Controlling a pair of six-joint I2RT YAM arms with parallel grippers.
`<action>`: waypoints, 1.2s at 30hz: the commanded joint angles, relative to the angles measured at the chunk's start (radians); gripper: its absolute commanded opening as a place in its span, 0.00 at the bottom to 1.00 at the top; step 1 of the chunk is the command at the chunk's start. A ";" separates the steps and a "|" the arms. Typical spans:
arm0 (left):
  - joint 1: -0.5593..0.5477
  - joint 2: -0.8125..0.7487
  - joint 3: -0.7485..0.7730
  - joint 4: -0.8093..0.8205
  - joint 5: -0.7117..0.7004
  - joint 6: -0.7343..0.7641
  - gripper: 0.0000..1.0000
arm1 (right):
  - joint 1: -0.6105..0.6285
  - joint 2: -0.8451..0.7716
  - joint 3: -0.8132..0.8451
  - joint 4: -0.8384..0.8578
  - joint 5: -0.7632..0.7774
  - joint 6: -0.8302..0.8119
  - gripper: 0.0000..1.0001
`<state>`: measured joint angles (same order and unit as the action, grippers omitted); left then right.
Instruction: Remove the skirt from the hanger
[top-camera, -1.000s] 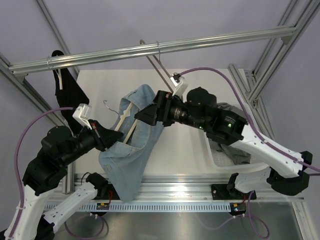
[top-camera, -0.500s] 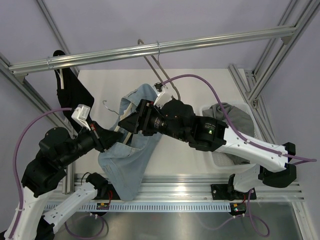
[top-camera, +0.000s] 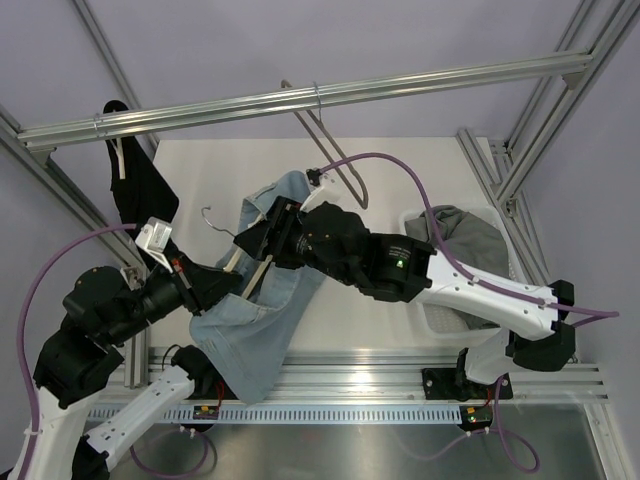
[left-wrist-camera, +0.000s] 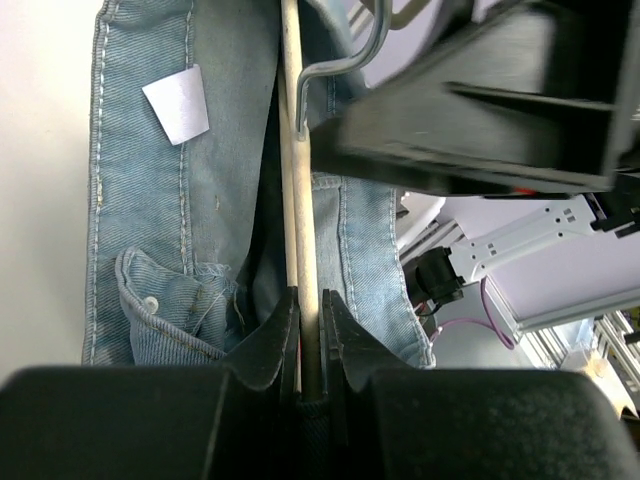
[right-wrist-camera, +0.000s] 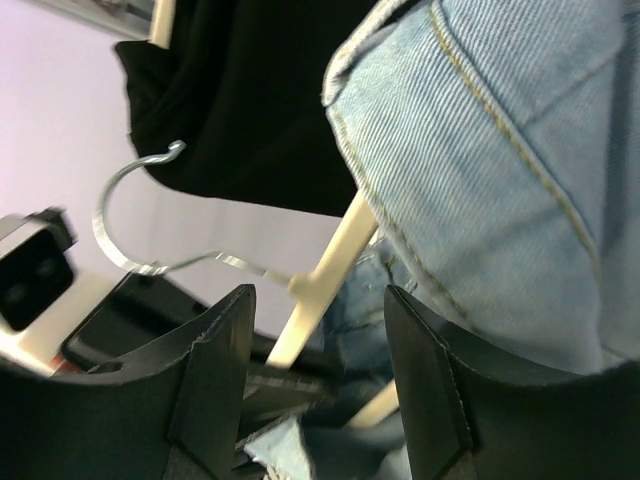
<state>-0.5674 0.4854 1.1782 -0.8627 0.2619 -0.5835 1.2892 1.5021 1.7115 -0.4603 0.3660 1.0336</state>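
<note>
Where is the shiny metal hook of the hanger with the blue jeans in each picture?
Top external: the hook is left of centre, just left of the jeans' top end.
Left wrist: at the top, right of centre, above the cream hanger pinched by the left gripper.
Right wrist: on the left side, a big curved loop.
Shared landmark: the blue jeans.
</note>
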 joint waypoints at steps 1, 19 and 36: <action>0.000 -0.007 0.058 0.148 0.092 0.031 0.00 | 0.009 0.044 0.050 -0.017 0.067 0.048 0.62; 0.000 -0.018 0.069 0.114 0.143 0.067 0.00 | 0.009 0.150 0.126 0.011 0.074 -0.016 0.19; 0.000 -0.140 0.038 0.005 -0.050 -0.006 0.99 | 0.004 0.083 0.100 -0.018 0.249 -0.115 0.00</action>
<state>-0.5636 0.3717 1.2579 -0.8623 0.2264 -0.5667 1.3064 1.6669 1.7939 -0.5419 0.5003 0.9627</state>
